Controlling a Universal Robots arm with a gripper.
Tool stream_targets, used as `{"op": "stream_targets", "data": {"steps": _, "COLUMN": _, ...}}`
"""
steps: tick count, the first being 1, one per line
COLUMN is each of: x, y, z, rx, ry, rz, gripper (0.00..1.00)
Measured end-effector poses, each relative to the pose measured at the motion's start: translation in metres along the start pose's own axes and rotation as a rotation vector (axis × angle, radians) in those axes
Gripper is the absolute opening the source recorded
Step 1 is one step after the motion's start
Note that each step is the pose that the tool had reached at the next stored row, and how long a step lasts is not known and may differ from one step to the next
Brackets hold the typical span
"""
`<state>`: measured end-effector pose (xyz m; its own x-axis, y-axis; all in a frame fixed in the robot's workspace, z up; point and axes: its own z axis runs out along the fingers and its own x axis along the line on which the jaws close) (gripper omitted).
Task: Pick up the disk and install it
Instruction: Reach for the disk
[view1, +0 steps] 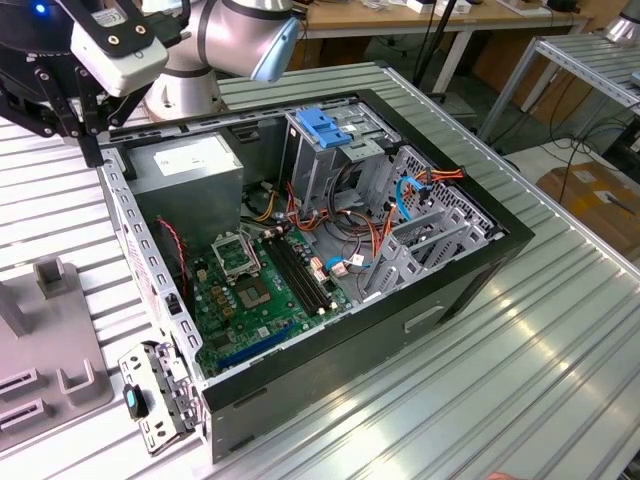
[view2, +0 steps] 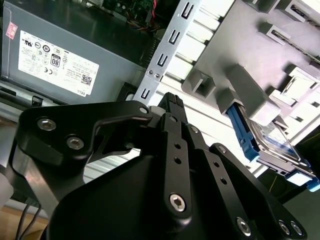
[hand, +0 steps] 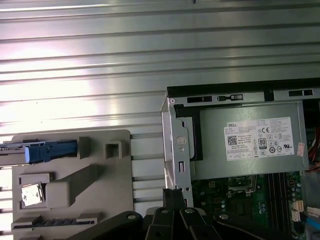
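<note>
End effector (view2: 172, 101) (hand: 173, 194) in both wrist views: fingertips look pressed together, nothing between them, so it's closed and carrying nothing. In the exterior view it hangs off the arm (view1: 235, 30) at the exterior view's left, over the back corner of the open PC case (view1: 500, 240), touching nothing. In the first wrist view its tip lines up with the case's bare metal side rail (hand: 177, 145), just beside the power supply (hand: 250, 145).

Disk (view2: 274, 139) (hand: 47, 150): outside the case, parked in a slot of the grey fixture block (view2: 225, 50) (hand: 75, 175). The fixture lies on the ribbed metal counter (view1: 450, 400) beside the case. In the second wrist view the labelled face and the blue carrier rails show, and the disk looks tilted up on edge in the slot. In the first wrist view it's edge-on, mostly blue rail. It is well apart from the end effector, with a strip of bare counter between them.

Inside the case, exterior view:
- The grey power supply box (view1: 190, 165) sits in the corner nearest the arm.
- The motherboard (view1: 255, 290) lies flat on the case floor.
- The drive cage (view1: 320, 160) has a blue plastic handle piece (view1: 325, 125) on top.
- Orange and blue cables (view1: 420, 185) run next to the cage.
</note>
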<state>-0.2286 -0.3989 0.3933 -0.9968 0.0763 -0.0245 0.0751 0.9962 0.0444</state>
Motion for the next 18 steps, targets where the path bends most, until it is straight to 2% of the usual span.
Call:
{"op": "stream_targets", "data": {"steps": 5, "x": 0.0067, "y": -0.0005, "z": -0.0002, "rx": 0.0000, "ry": 0.0000, "rz": 0.000, "gripper": 0.11}}
{"op": "stream_targets", "data": {"steps": 14, "x": 0.0141, "y": -0.0011, "z": -0.0004, "rx": 0.0000, "ry": 0.0000, "rz": 0.000, "gripper": 0.11}}
{"op": "stream_targets", "data": {"steps": 18, "x": 0.0224, "y": -0.0017, "z": -0.0006, "rx": 0.0000, "ry": -0.0001, "rz": 0.000, "gripper": 0.11}}
